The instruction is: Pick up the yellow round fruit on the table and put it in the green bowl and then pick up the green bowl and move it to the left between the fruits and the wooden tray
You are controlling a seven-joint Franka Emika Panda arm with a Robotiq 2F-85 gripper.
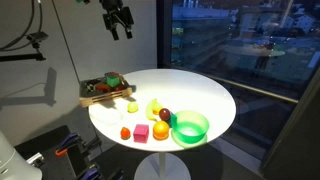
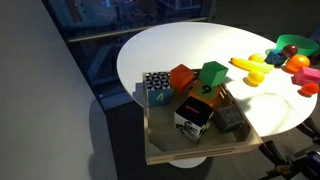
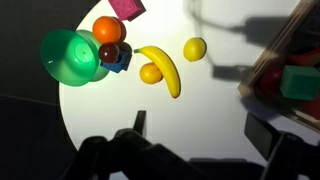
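On the left rim of the round white counter [image 1: 205,95], in an exterior view, sits the wooden tray [image 1: 98,98], crowded with coloured blocks [image 2: 182,78]. High over the tray, well clear of everything, hangs the arm. Its jaws are spread, with nothing between them.

Near the tray on its right lies the yellow round fruit [image 1: 132,107], on the bare counter, apart from both the tray and the banana [image 1: 153,108] that comes next. Past the banana is a dark red fruit [image 1: 165,115], with an orange [image 1: 161,128] just in front of it. A pink block [image 1: 142,132] and a small orange-red piece [image 1: 125,132] lie nearer the front rim. Farthest right stands the green bowl [image 1: 190,127], upright and close beside the orange.

Seen from the wrist camera, the order runs the other way. The bowl is at the left and nothing lies inside it, while the orange and the dark red fruit crowd its rim. The banana curves through the middle, the yellow round fruit lies alone to its right, and the tray fills the right edge. The dark tips of the jaws show wide apart along the bottom.
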